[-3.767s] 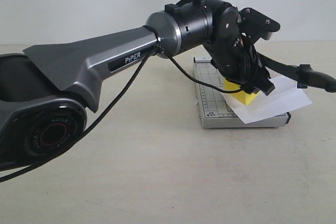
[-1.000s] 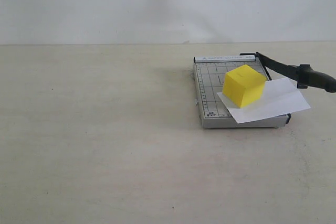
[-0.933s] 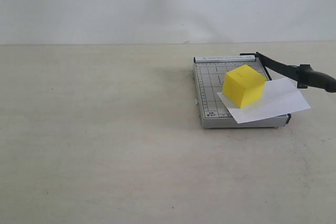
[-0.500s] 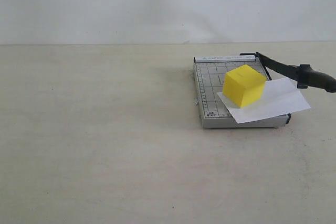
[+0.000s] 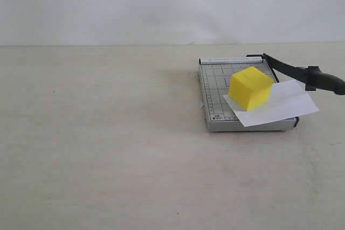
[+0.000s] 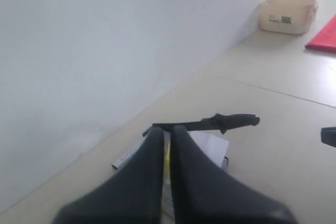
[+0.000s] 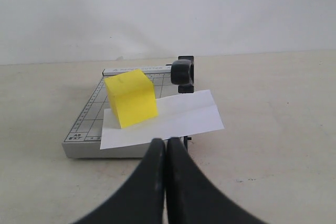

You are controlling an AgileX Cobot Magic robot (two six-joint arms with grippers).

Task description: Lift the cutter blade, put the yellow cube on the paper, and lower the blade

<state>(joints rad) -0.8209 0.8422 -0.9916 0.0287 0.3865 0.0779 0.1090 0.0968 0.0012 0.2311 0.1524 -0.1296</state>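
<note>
I've pulled my left gripper (image 6: 167,145) out of the wide shot; cube (image 5: 249,87) sits on paper (image 5: 285,106), blade (image 5: 302,72) up, it and the right gripper (image 7: 166,145) both pinched closed.

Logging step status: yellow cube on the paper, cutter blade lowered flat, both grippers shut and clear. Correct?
Blade is wrong: the cutter blade is raised, its handle above the paper in the right wrist view. The yellow cube does sit on the paper; the left gripper and right gripper are shut and clear.
</note>
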